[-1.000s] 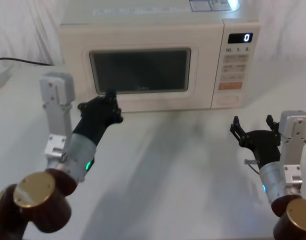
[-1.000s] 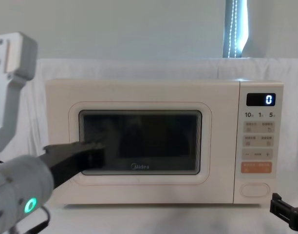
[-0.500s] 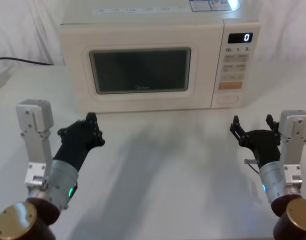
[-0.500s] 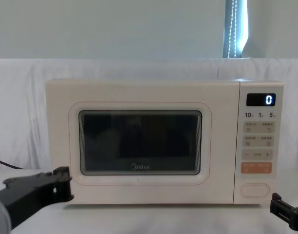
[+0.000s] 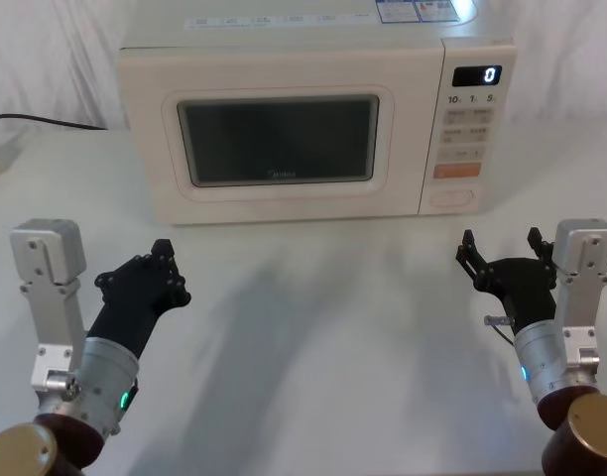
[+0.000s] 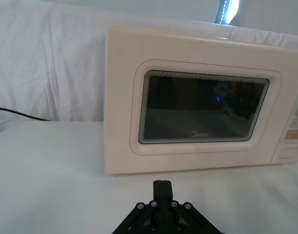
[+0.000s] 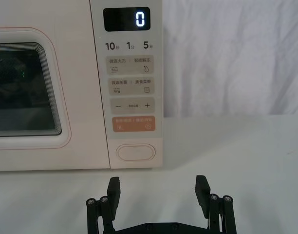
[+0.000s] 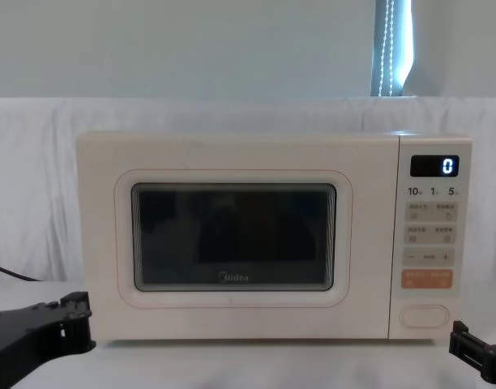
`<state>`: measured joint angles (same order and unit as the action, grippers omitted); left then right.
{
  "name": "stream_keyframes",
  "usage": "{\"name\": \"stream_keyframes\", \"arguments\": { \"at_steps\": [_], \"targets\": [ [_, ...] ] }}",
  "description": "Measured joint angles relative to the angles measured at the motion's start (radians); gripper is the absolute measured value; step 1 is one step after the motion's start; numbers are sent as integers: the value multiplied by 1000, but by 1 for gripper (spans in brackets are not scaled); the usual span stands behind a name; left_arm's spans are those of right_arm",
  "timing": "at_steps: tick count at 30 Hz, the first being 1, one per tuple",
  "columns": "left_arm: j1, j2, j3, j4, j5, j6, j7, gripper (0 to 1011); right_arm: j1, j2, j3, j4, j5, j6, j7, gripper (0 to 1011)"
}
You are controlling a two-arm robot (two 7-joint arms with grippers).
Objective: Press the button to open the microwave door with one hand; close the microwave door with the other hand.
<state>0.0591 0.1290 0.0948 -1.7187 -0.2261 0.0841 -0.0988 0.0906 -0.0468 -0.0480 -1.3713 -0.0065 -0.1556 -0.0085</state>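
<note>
The left gripper point(image 5: 157, 270) was seen low over the white desk point(image 5: 313, 327), in front of the microwave's left corner and well apart from it, its fingers pressed together on nothing. The right gripper point(image 5: 502, 256) was held over the desk before the control strip, apart from it, its fingers point(image 7: 114, 187) spread wide with nothing between them. Farther back, the microwave point(image 8: 272, 154) was set squarely on the desk. The microwave door point(image 8: 232, 239) was found closed flush with the body, the dark window unlit. The button point(image 7: 135, 152) was placed at the bottom of the control strip, just beneath the orange key point(image 7: 134, 124), untouched. A white "0" was shown on the display point(image 7: 126, 19).
</note>
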Motion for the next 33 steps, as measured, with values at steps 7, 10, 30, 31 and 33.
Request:
{"name": "stream_keyframes", "arguments": {
  "at_steps": [7, 10, 30, 31, 33],
  "targets": [
    [5, -4, -3, 1, 13, -12, 9, 0, 0, 0, 0, 0, 0, 0, 0, 1000],
    [4, -4, -3, 1, 13, -12, 9, 0, 0, 0, 0, 0, 0, 0, 0, 1000],
    [2, -4, -1, 3, 10, -8, 6, 60, 0, 0, 0, 0, 0, 0, 0, 1000],
    [2, -4, -1, 3, 10, -8, 6, 77, 0, 0, 0, 0, 0, 0, 0, 1000],
    [2, -4, -1, 3, 10, -8, 5, 141, 0, 0, 0, 0, 0, 0, 0, 1000]
  ]
}}
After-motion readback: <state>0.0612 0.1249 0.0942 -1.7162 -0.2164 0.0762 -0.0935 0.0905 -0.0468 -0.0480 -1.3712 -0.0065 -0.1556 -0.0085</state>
